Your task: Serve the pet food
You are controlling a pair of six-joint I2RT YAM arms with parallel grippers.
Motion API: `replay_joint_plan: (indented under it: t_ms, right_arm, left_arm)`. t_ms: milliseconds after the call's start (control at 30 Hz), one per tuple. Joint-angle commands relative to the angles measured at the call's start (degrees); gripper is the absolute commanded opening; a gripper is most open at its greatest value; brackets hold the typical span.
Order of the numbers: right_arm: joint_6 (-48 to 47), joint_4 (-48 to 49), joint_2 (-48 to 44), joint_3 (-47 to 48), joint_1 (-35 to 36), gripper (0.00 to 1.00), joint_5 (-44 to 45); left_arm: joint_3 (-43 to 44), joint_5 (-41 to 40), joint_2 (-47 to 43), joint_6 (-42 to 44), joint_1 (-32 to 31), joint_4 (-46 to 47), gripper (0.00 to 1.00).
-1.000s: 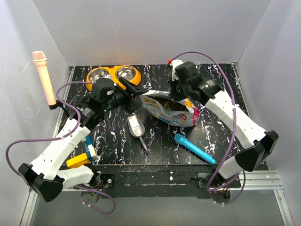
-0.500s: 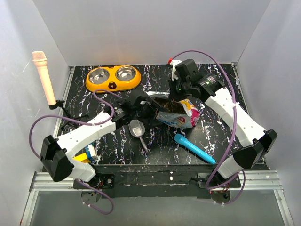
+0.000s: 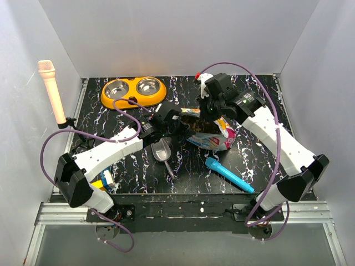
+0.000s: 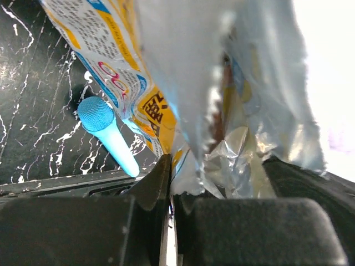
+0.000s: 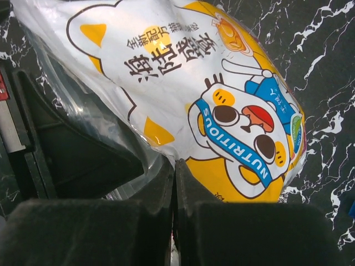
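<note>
1. the left tool (image 3: 178,123) is clamped on the left rim of the pouch (image 3: 215,137). in the left wrist view its tool (image 4: 172,173) has the jaws pressed together, with crinkled silver foil of the pouch (image 4: 183,66) pinched between them.
2. the right tool (image 3: 211,109) grips the far right rim of the same pouch. in the right wrist view its tool (image 5: 175,166) has the jaws nearly meeting on a thin fold of the printed pouch (image 5: 211,83).
3. the pet food (image 3: 201,126) shows as a brown heap inside the open mouth of the pouch, between the two tools, near the middle of the table (image 3: 249,94).
4. the grey scoop (image 3: 162,149) lies on the table just beside the left tool, on its near side, untouched.
5. the orange double bowl (image 3: 133,101) sits by the far edge, toward the left corner, apart from both tools.
6. a blue stick with a rounded head (image 3: 227,174) lies near the table's near edge, on the near side of the pouch; it also shows in the left wrist view (image 4: 105,133).
</note>
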Motion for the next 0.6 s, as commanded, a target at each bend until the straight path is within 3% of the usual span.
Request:
replay_joint_plan:
  t_ms: [0,100,233,567]
  right_arm:
    - [-4.5,-1.47,-4.71,-1.72,0.68,0.15,4.01]
    - [-6.61,-1.03,-5.24,-4.18,1.39,0.29,6.91]
    - [-9.77,1.08,-4.81,-6.65,1.65,0.4,9.37]
    - [-12.68,-0.06,5.12,3.54,3.23,0.43,9.03]
  left_arm:
    - [4.24,-1.77,-0.11,3.64,0.35,-0.76,0.0]
    - [5.47,-1.15,-0.55,4.0,0.35,-0.85,0.0]
    - [6.18,-1.06,-1.25,4.53,0.26,-1.02,0.0]
    - [7.5,3.07,-0.73,7.16,1.67,-1.29,0.0]
